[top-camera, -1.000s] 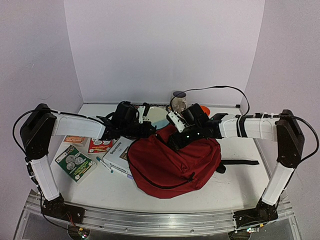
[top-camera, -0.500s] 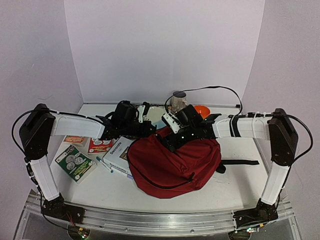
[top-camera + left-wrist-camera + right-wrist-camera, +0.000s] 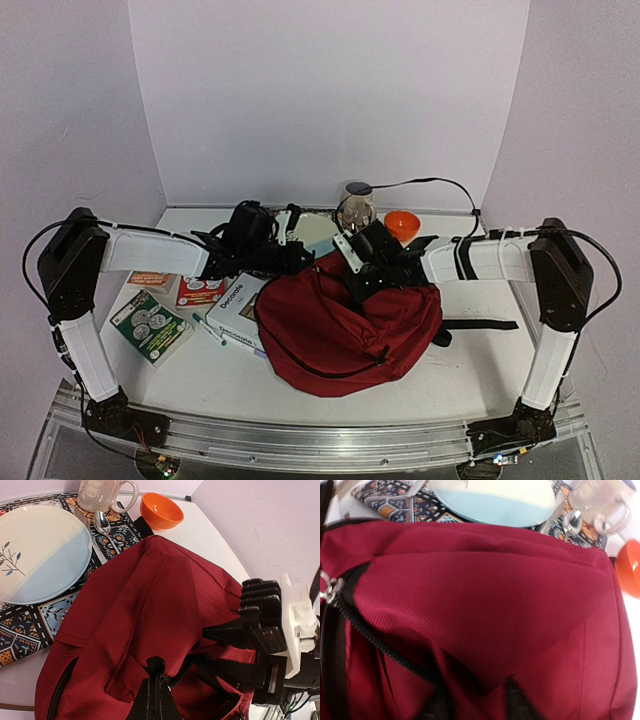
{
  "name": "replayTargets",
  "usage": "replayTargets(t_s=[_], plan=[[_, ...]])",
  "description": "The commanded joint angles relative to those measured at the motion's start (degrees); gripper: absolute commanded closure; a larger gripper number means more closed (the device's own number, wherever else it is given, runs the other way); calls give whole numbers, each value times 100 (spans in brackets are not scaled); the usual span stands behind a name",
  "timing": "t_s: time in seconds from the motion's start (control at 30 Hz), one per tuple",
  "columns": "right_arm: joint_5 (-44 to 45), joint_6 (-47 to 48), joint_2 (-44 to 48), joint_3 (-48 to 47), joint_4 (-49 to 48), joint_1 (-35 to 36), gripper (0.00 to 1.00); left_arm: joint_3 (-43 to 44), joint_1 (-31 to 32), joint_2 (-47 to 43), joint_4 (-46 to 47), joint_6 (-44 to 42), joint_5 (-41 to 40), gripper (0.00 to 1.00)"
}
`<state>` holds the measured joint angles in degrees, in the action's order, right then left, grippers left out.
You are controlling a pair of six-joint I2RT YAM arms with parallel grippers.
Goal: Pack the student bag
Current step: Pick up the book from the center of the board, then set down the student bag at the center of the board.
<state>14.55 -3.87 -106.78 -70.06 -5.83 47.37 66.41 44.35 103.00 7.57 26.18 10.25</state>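
White table (image 3: 450, 370), pale lilac walls.

Top view: student bag (image 3: 340, 330) lies mid-table, dark red. Left gripper (image 3: 295, 258) sits at the bag's 10 o'clock edge, jaws together. Right gripper (image 3: 352, 285) is on the bag's 12 o'clock edge. White box (image 3: 235, 305) just beside the bag at 9, orange bowl (image 3: 401, 224) at 1.

Left wrist: bag fills most of the frame. Plate (image 3: 35, 555) on a patterned placemat (image 3: 20, 630) at 10, glass mug (image 3: 100, 492) at 12. Right gripper at 3, fingers in the bag's folds.

Right wrist: red fabric and black zipper (image 3: 370, 635) (fingers are a dark blur at 6). Can't tell if the right jaws are clamped on cloth or just apart.
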Motion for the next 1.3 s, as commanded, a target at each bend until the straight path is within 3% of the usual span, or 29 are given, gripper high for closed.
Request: replayTargets(t_s=[0.0,0.07,0.3,0.43,0.87,1.03,1.27], plan=[[703,74,521,166,313,-14,89,164,-23,-376,221,76,113,100],[726,98,671,207,336,-17,100,179,-24,-357,222,94,152,100],[950,344,1402,243,804,-12,100,382,-1,-200,219,188,379,98],[966,664,1776,298,1068,-68,100,335,11,-252,218,163,338,89],[-97,791,2759,575,1193,-732,100,-666,3,-1378,-300,-338,-707,38],[-214,722,2954,614,1128,-1062,100,-949,4,-1565,-619,-382,-902,29],[-940,482,3239,747,860,-1420,100,-1137,3,-1473,-722,-481,-655,25]])
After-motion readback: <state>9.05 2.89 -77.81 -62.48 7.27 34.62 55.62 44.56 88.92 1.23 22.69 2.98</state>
